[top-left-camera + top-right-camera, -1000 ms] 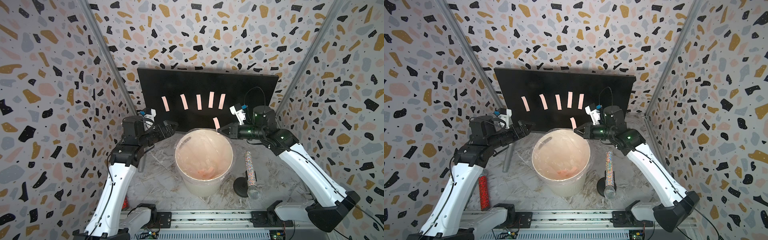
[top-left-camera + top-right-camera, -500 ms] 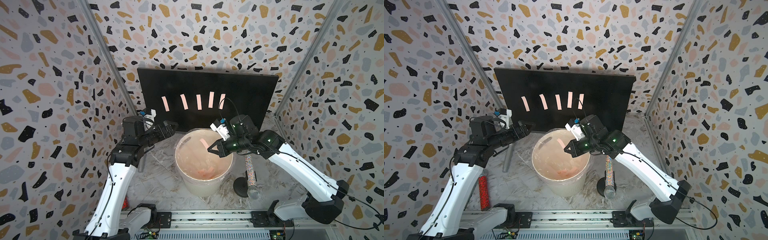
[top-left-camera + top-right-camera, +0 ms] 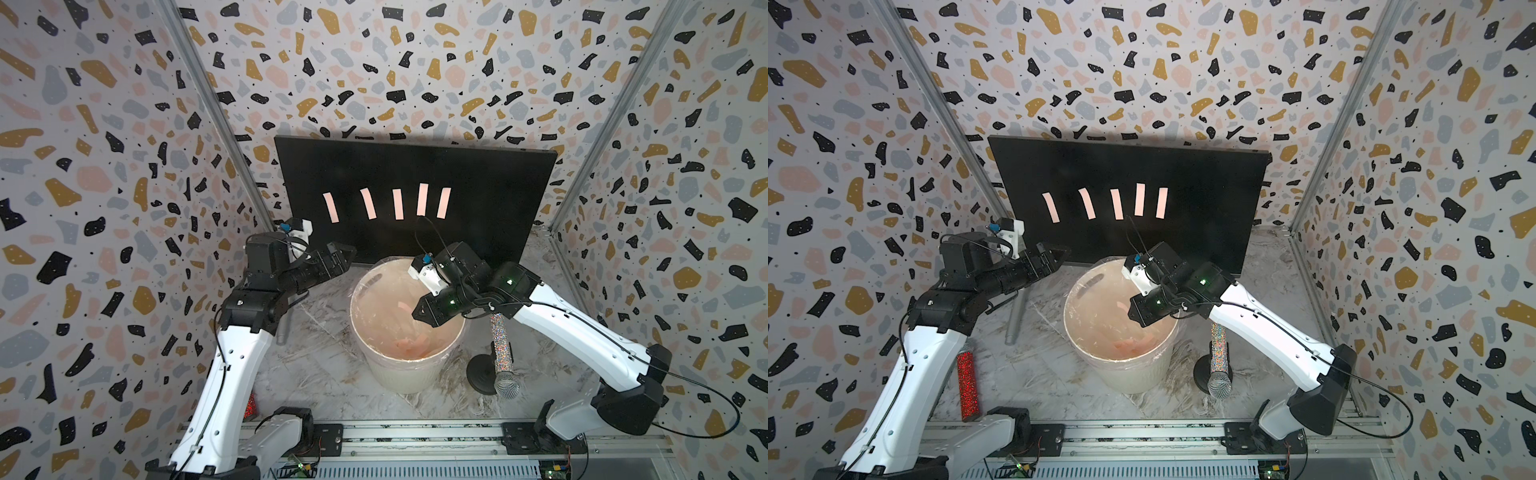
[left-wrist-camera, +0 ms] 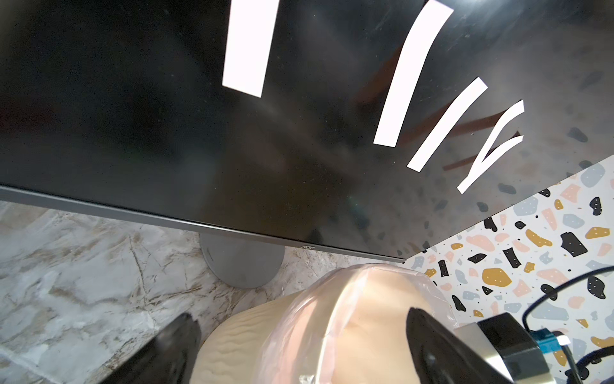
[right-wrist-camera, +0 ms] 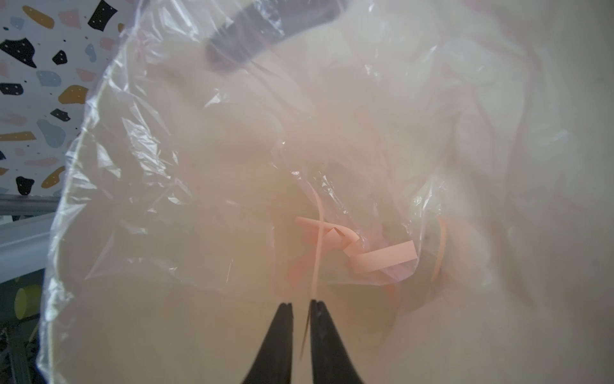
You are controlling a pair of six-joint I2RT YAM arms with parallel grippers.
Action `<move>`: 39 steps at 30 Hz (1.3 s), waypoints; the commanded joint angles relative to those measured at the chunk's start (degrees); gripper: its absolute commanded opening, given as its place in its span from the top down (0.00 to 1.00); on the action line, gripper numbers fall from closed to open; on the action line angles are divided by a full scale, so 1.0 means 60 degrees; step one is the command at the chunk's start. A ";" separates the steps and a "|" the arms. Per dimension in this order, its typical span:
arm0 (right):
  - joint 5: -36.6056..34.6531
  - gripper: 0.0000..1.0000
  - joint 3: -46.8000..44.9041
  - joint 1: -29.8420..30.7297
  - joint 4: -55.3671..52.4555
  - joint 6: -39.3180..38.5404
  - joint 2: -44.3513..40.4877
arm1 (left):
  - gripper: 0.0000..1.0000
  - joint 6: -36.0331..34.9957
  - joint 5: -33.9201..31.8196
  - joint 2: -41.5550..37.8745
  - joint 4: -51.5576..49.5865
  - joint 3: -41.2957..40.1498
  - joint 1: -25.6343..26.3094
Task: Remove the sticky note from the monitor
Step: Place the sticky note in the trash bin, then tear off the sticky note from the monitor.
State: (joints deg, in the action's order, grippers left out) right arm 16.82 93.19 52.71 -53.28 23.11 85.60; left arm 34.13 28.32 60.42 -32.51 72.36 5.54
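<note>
The thin pink sticky note strip (image 5: pixel 316 266) hangs edge-on over the round cream bin lined with clear plastic (image 3: pixel 409 376). It clings to the tip of one of the black right fingers (image 5: pixel 324 339), which stand narrowly parted. Curled pink strips (image 5: pixel 382 257) lie in the bin's bottom. Behind the bin, the large black unlit monitor (image 3: pixel 478 199) carries a row of five pink strips (image 3: pixel 398 203). The left fingers (image 4: pixel 428 349) are spread wide near the monitor's lower edge, above the marbled surface (image 3: pixel 316 357).

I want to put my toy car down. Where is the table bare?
Bare tabletop lies in front of the white bin, by the metal rail, and in the back corner past the monitor. It's crowded between the bin and the glittery microphone.
</note>
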 commanded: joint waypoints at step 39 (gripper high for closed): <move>-0.2742 0.00 0.2429 -0.0102 0.0456 -0.0742 -0.1043 | 0.00 0.0086 0.0303 -0.0367 0.0306 -0.0138 0.0043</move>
State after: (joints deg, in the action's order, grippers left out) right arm 2.66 105.65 52.66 -52.47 19.81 80.18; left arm 34.35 29.52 59.35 -32.56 72.34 5.54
